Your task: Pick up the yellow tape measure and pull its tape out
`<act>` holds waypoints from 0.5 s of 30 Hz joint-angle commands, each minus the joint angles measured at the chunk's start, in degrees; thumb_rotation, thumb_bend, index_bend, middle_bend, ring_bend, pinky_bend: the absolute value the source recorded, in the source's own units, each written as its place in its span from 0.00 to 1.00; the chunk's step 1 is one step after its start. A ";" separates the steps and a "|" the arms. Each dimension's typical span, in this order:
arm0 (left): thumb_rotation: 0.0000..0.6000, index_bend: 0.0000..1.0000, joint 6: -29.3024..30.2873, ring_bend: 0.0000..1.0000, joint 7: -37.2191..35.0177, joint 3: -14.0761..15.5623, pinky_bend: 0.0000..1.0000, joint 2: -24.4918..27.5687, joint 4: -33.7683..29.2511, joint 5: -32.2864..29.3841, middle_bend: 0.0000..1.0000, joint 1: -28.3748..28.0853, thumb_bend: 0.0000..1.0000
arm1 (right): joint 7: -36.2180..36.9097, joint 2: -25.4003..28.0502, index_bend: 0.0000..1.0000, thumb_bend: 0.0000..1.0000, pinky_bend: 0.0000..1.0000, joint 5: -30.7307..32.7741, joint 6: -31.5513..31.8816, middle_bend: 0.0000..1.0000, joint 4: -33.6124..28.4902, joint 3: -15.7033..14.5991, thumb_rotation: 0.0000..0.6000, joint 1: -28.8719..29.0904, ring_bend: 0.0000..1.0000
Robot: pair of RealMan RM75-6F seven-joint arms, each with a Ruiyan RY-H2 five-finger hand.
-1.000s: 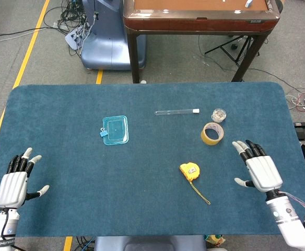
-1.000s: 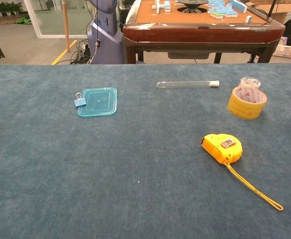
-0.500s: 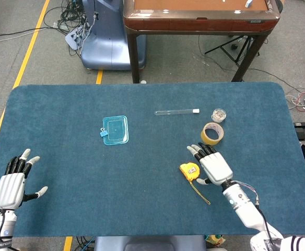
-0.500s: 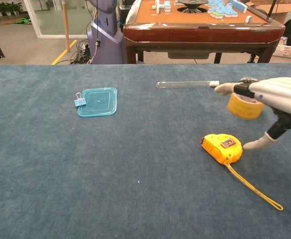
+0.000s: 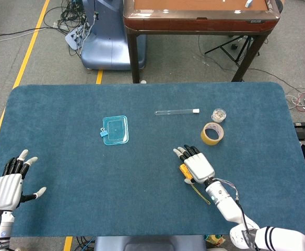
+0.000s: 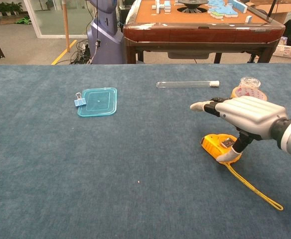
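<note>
Tape measure (image 6: 219, 146): yellow case, lying flat on the blue desk (image 5: 63, 136), toward 4 o'clock from the desk's middle in the head view. A thin yellow strap (image 6: 252, 189) trails from it toward 5 o'clock.

Right robot hand (image 6: 245, 112): hovers just above the case, palm down, fingers stretched out and together, thumb tip down beside the case's near edge. Nothing is held. Whether the thumb touches the case cannot be told.

Left robot hand (image 5: 9, 185): at the desk's 8 o'clock corner, fingers spread, holding nothing, well apart from the task.

Neighbours: roll of tape (image 5: 213, 133) near, at 1 o'clock from the case; small clear jar (image 5: 219, 114) just beyond it; glass tube (image 5: 176, 111) further, at 12 o'clock; turquoise lid (image 5: 115, 129) with a clip, well apart at 10 o'clock.

Hazards, as judged:
- Fingers closing from this flat pose may press the case down or push it sliding across the cloth instead of enclosing it.
- A grip taken over the tape's outlet would leave the other hand nothing to pull.
- The strap may snag fingers or be mistaken for the tape.
- A sideways shove could send the case into the roll of tape.
</note>
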 commanded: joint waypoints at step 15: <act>1.00 0.17 0.08 0.00 0.77 0.19 0.00 -0.39 -0.17 0.44 0.00 0.06 0.12 | 0.78 5.74 0.02 0.00 0.12 3.55 1.11 0.12 -0.76 -0.47 1.00 -1.29 0.08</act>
